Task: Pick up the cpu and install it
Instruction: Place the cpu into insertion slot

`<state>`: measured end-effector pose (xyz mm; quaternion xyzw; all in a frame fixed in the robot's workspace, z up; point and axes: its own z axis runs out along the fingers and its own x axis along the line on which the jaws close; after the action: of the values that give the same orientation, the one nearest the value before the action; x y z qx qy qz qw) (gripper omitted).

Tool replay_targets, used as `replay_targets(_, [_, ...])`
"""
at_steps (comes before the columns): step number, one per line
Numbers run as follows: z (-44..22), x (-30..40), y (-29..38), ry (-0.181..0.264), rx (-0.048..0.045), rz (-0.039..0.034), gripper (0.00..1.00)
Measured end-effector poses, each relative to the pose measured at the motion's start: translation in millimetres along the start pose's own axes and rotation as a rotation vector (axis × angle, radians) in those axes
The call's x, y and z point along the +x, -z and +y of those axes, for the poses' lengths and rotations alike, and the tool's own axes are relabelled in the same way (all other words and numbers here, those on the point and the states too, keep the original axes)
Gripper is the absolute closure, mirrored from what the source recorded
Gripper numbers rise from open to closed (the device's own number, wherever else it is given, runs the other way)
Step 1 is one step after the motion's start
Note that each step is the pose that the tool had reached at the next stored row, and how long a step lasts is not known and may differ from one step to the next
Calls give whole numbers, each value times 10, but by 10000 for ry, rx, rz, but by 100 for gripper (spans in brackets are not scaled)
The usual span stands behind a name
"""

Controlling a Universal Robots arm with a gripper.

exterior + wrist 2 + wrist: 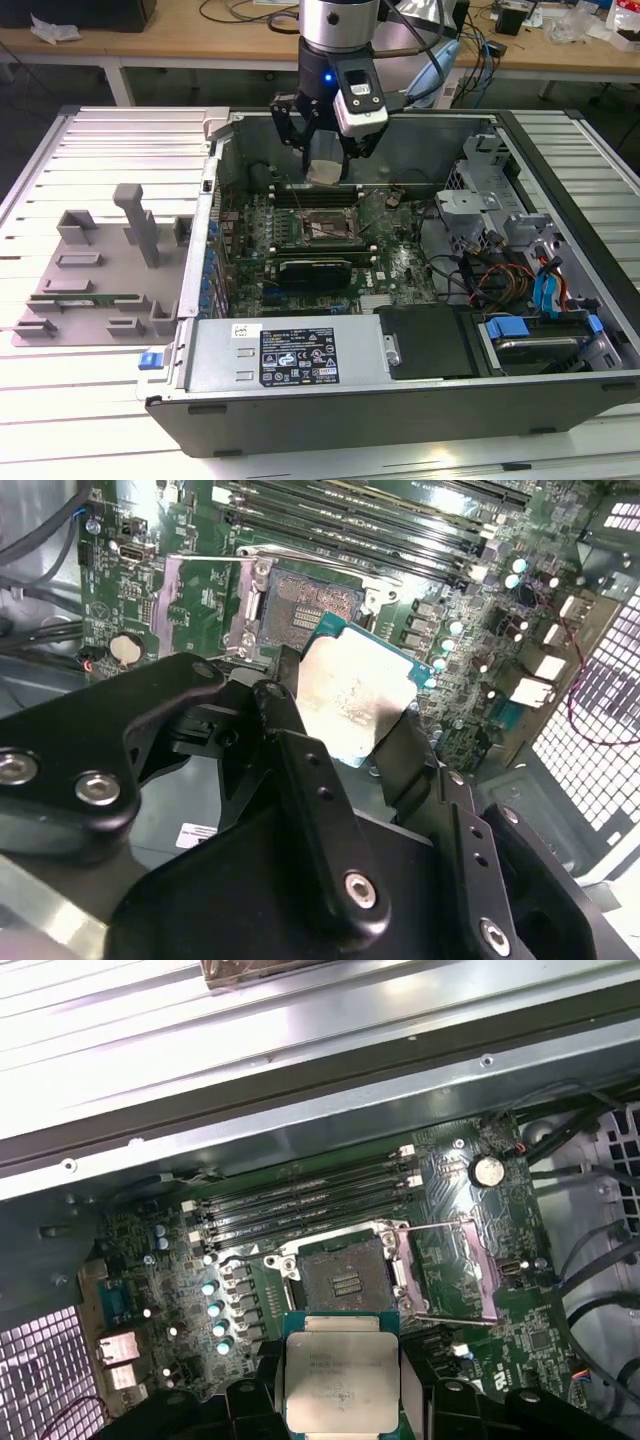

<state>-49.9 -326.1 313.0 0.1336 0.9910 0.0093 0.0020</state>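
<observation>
The cpu (pixel 341 1380), a flat square chip with a silvery top and a thin green rim, is held between my gripper's black fingers (pixel 258 1390). In the second wrist view the cpu (pixel 352 702) hangs tilted above the board. My gripper (pixel 326 168) hovers over the open computer case (pixel 300 355), above the far side of the motherboard, shut on the cpu (pixel 325 171). The open socket (pixel 340 1278) with its raised metal frame (pixel 455 1270) lies below the chip. The socket (pixel 318 228) sits at the middle of the board.
Black memory slots (pixel 300 1205) run beside the socket, near the case's metal wall (pixel 300 1110). A grey tray (pixel 90 290) with a green memory stick (pixel 85 298) lies at the exterior view's left. Cables and drive bays (pixel 530 300) fill the case's right side.
</observation>
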Motion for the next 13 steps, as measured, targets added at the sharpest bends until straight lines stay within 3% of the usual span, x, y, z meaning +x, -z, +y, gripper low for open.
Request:
replay_targets(2, [0,0,0,-252,1,-5,45])
replay_targets(5, [0,0,0,-1480,3,-28,45])
replay_targets(13, [0,0,0,-2697,5,-51,45])
